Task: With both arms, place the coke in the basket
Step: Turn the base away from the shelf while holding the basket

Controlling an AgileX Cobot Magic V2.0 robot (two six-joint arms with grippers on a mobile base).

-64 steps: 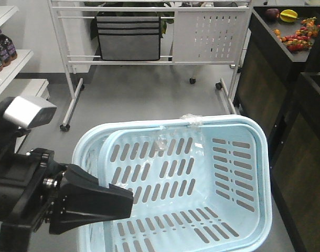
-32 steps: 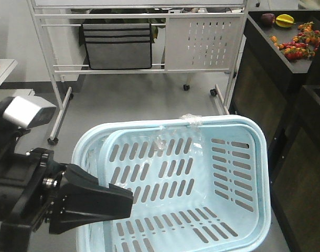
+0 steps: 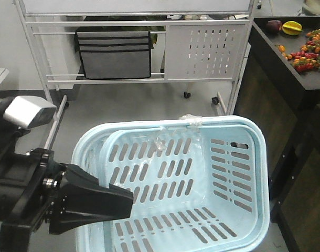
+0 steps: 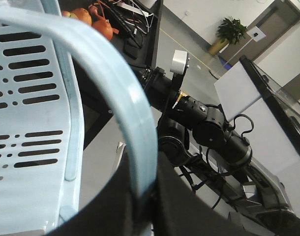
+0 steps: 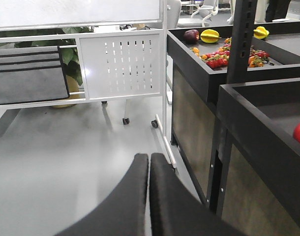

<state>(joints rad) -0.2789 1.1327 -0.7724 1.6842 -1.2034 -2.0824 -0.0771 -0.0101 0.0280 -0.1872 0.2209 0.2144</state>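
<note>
At bottom of left wrist view, pinches basket (image 4: pixel 115 83) rim between left fingers (image 4: pixel 189 211) for carrying; holds right fingers (image 5: pixel 128 201) closed, empty.

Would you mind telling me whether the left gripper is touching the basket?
Touching: the left wrist view shows the left gripper clamped on the basket, its pale blue bar between the jaws.

**Basket in front, rack behind, shelving to the right**

The basket (image 3: pixel 223 120) sat nearest, with the left gripper (image 4: pixel 144 199) clamped over its rim at the near left corner. The right arm (image 4: pixel 209 123) stood beyond the basket's opposite side. Behind the basket, across open floor (image 3: pixel 139 105), stood a wheeled rack (image 3: pixel 242 63). A fabric pouch (image 3: pixel 114 55) hung on its left half and a perforated panel (image 3: pixel 204 51) on its right. Shelving (image 3: pixel 265 105) ran along the basket's right, with fruit (image 3: pixel 307 56) lying on its top tray.
</note>
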